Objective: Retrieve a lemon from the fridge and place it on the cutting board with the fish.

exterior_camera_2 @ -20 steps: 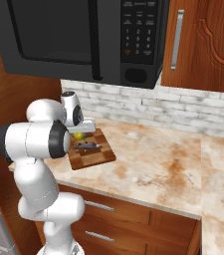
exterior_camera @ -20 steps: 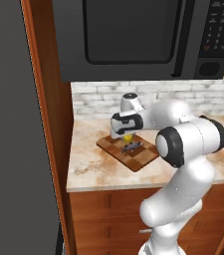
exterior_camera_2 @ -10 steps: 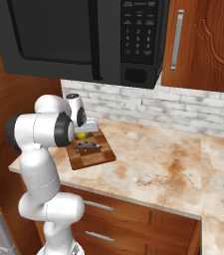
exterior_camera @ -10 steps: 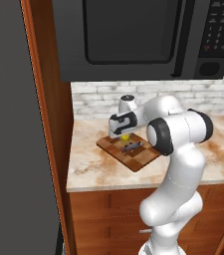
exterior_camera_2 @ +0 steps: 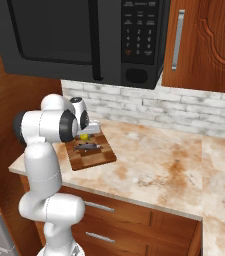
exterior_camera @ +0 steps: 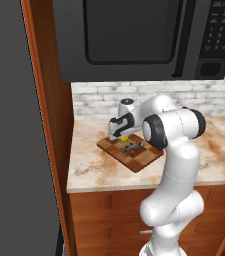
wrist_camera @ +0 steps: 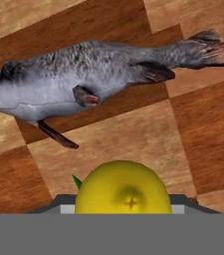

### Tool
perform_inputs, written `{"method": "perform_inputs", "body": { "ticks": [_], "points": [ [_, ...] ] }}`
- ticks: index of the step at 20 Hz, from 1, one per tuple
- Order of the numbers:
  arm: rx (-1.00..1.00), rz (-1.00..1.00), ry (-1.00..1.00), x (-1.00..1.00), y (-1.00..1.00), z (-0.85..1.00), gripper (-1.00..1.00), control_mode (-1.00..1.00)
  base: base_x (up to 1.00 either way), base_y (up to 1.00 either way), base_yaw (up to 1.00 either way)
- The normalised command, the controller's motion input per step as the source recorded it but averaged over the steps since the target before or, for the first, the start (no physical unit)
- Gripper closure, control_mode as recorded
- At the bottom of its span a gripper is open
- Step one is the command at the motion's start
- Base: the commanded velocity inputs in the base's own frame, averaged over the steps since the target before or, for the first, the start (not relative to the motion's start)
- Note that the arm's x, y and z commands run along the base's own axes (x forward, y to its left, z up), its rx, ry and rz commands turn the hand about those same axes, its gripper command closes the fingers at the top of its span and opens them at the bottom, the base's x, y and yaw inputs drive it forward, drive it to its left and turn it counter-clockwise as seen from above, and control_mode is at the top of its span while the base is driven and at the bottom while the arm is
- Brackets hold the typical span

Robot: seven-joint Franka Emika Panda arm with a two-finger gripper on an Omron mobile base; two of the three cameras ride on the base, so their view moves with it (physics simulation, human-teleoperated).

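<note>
The lemon sits between my fingers, bright yellow, with my gripper shut on it just above the cutting board. In the hand view the grey fish lies across the checkered cutting board, directly beyond the lemon. From the right base view the lemon hangs over the board's back edge, behind the fish on the cutting board. The fish lies near the board's middle. The fridge is the tall grey slab at the left.
A black microwave hangs over the marble counter. A wooden side panel stands between the fridge and the counter. A brick backsplash runs behind, and a wooden cabinet with a silver handle is at the upper right.
The arm's elbow has swung in and stands more upright. The hand with the lemon has stayed over the back of the cutting board, shifting only slightly.
</note>
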Motion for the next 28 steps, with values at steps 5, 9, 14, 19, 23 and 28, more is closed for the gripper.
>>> {"method": "perform_inputs", "body": {
  "ticks": [5, 9, 14, 19, 23, 28],
  "points": [
    [0.00, 0.01, 0.00, 0.22, 0.00, -0.24, 1.00, -1.00, 0.00, 0.00, 0.00],
    [0.00, 0.03, 0.00, 0.05, 0.00, -0.06, 1.00, -1.00, 0.00, 0.00, 0.00],
    [0.00, 0.00, 0.00, 0.00, 0.00, -0.10, -1.00, -1.00, 0.00, 0.00, 0.00],
    [0.00, 0.00, 0.00, 0.00, 0.00, -0.01, -1.00, -1.00, 0.00, 0.00, 0.00],
    [0.00, 0.00, 0.00, -0.01, 0.00, 0.00, -1.00, -1.00, 0.00, 0.00, 0.00],
    [0.00, 0.00, 0.00, -0.05, 0.00, 0.05, -1.00, -1.00, 0.00, 0.00, 0.00]
  ]
}}
